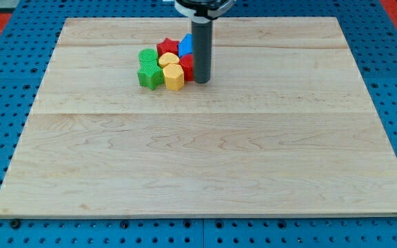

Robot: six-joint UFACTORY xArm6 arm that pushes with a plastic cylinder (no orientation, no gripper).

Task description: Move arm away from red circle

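Green (148,69), yellow (171,71), blue (185,45) blocks and red star (166,47) on wooden board (205,165).

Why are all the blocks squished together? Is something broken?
Nothing looks broken. The blocks are simply bunched in one tight cluster near the board's top, with my tip right against the cluster's right side, beside a red block.

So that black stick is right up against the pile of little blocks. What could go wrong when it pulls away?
1. My tip sits at the right edge of the cluster, against the red block. Leaving leftward or toward the view's top would likely shove it.
2. The yellow blocks, green blocks and blue block are packed tightly, so one nudge could move several.
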